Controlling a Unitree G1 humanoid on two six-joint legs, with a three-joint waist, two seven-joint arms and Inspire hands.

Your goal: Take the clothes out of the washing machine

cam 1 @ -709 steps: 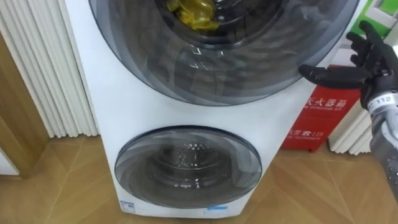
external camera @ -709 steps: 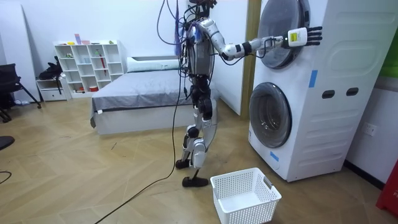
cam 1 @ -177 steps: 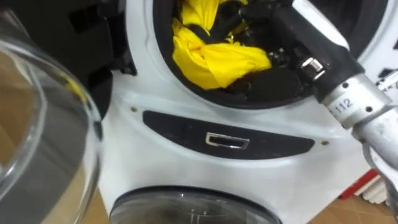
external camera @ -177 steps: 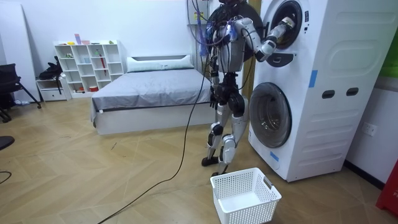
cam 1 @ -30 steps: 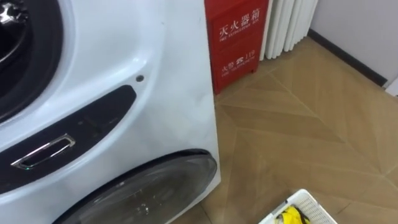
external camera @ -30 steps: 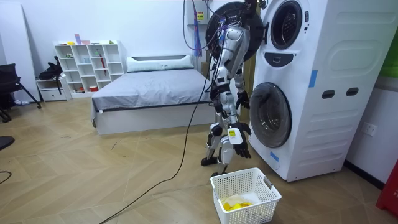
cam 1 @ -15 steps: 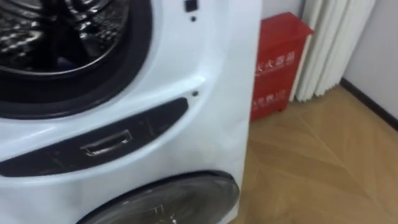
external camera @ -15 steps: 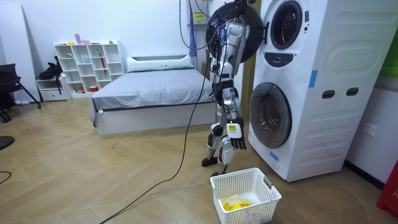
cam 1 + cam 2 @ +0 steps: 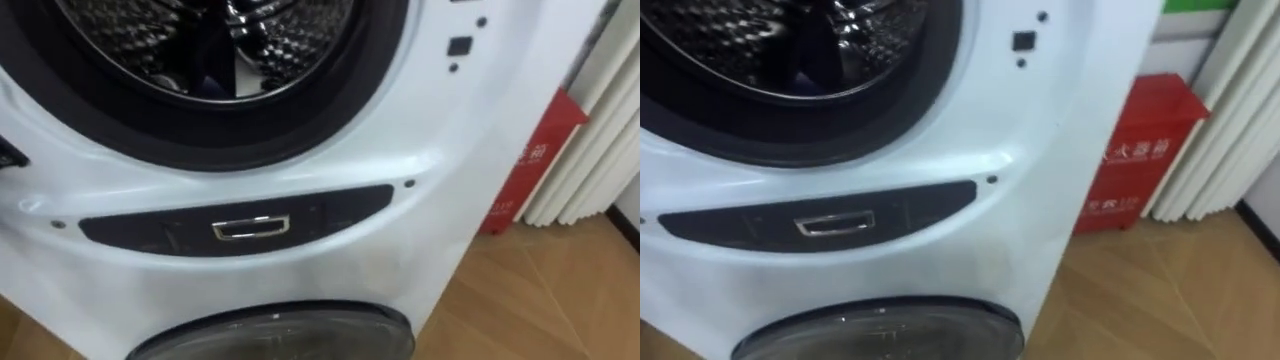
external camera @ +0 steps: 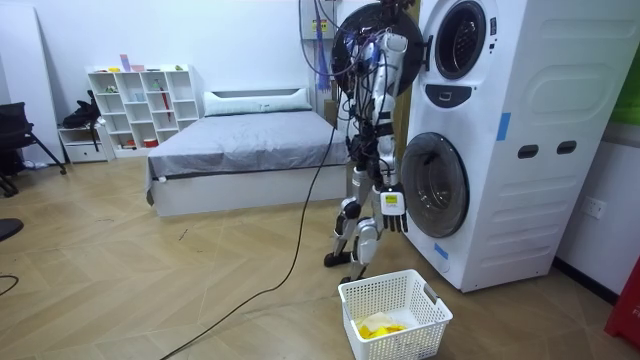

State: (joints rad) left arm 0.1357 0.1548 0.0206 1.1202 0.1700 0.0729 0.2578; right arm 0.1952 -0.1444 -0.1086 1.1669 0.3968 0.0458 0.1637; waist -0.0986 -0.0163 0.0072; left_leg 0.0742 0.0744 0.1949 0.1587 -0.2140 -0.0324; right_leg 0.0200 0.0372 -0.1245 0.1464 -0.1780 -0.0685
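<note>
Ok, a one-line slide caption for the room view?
Robot at the stacked washing machine, upper door open, right hand hanging open, yellow garment in the white basket by its feet.

A wooden floor (image 10: 150,290) is stretching across the room. A grey bed (image 10: 240,150) is standing against the white wall (image 10: 120,35), with a white cube shelf (image 10: 140,100) sitting beside it (small items filling some cells). A red cabinet (image 9: 1140,150) is standing by a white pleated curtain (image 9: 600,140).

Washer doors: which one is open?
The upper door, swung aside so the bare steel drum shows. The lower door sits shut against the front.
</note>
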